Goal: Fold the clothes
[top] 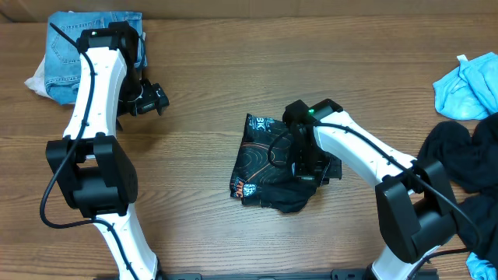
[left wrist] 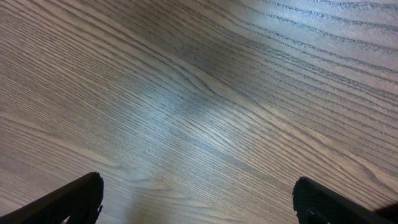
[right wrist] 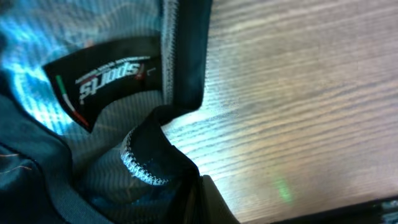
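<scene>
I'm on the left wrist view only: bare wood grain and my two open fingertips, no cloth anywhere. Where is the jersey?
Observer: The black jersey with thin tan contour lines lies bunched at the middle of the wooden table, off to the right of the left gripper.
Operator: Is the other arm on it?
Observer: Yes. The right gripper is shut on the jersey's right side, with a stitched hem bunched at its fingers.
Operator: Anything close to my left arm?
Observer: A folded blue denim garment lies at the far left corner, partly under that arm.
</scene>
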You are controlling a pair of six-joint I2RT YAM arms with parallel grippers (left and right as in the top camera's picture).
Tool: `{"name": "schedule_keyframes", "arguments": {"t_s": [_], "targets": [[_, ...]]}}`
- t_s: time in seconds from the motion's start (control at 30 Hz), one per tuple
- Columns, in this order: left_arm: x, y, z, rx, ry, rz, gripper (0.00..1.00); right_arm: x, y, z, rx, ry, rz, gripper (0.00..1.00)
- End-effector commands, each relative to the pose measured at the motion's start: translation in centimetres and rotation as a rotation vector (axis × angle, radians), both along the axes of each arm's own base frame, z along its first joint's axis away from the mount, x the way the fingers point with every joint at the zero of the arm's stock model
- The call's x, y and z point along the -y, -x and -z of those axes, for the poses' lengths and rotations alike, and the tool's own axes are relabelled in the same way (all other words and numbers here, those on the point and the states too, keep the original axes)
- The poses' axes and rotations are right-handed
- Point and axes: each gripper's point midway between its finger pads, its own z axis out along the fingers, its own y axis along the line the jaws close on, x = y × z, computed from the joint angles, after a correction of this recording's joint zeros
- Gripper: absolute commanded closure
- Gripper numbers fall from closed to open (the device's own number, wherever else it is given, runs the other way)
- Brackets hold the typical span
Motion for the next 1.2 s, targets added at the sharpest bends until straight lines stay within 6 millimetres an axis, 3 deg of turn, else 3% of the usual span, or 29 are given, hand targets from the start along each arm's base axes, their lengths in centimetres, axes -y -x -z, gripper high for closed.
{"name": "schedule_keyframes", "arguments": {"t_s": [0.0,0.27,0.3,0.33,0.4,0.43,0.63,0.8,0.9,1.0,1.07,1.17], "targets": [[0.5,0.1,-0.2,0.002,0.010,0.028,0.00,0.7,0.7,-0.6,0.000,0.051,0.114,0.96],[0.5,0.1,-0.2,0.002,0.011,0.028,0.00,2.5,3.1,-1.8,-0.071,0.185,0.257,0.95],[0.5,0.1,-0.2,0.002,0.011,0.028,0.00,2.6,3.3,-1.9,-0.078,0.190,0.259,0.85],[0.5,0.1,-0.2,0.002,0.012,0.027,0.00,2.6,3.5,-2.0,-0.084,0.194,0.257,0.66],[0.7,0.0,-0.2,0.004,0.024,0.027,0.00,2.7,3.6,-2.1,-0.094,0.193,0.242,0.11],[0.9,0.0,-0.2,0.005,0.034,0.026,0.00,2.6,3.7,-2.1,-0.100,0.184,0.228,0.00],[1.6,0.0,-0.2,0.007,0.072,0.023,0.00,2.7,2.6,-2.0,-0.064,0.171,0.236,0.00],[1.8,0.0,-0.2,0.008,0.085,0.022,0.00,1.8,-1.7,-2.8,0.054,0.063,0.246,0.04],[1.8,0.0,-0.2,0.008,0.085,0.022,0.00,-0.6,-4.9,-3.1,0.132,-0.112,0.137,0.08],[1.8,0.0,-0.2,0.008,0.085,0.022,0.00,-3.4,-7.2,-3.1,0.198,-0.287,0.044,0.23],[1.8,0.0,-0.2,0.007,0.085,0.022,0.00,-5.2,-8.2,-3.3,0.229,-0.384,0.009,0.50],[1.8,0.0,-0.2,0.008,0.084,0.022,0.00,-6.0,-9.3,-3.4,0.273,-0.422,0.001,0.62]]}}
